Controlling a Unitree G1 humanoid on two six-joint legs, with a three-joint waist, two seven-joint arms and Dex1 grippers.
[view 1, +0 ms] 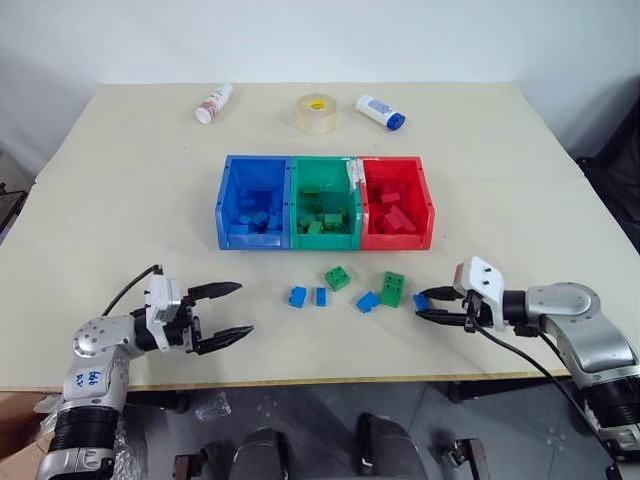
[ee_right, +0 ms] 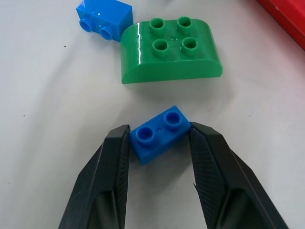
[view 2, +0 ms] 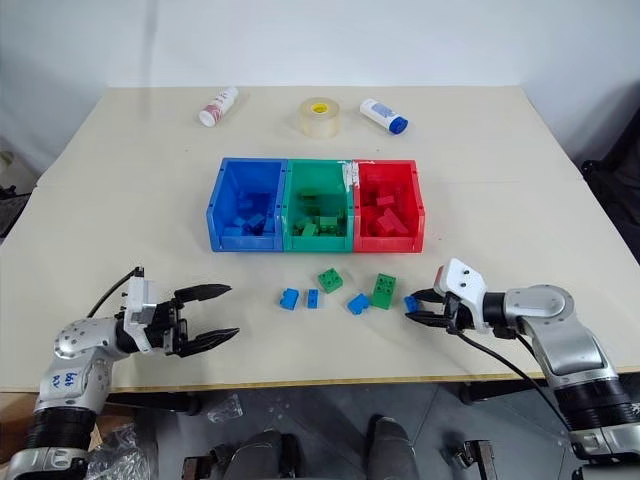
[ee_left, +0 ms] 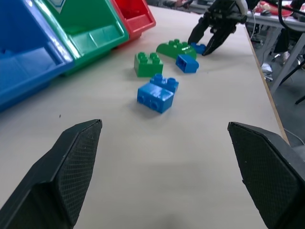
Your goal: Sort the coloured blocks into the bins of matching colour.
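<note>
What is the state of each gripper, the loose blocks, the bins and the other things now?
left gripper: open, empty.
right gripper: shut on small blue block, on table.
loose blocks: lying on table.
bins: upright, holding blocks.
bottles: lying down.
tape roll: flat.

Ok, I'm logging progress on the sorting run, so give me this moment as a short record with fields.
right gripper: shut on small blue block, which rests on the table
left gripper: open, holds nothing
loose blocks: blue block pair, green square block, blue block, green rounded block
blue bin: blue blocks inside
green bin: green blocks inside
red bin: red blocks inside
far edge: two white bottles, tape roll
</note>
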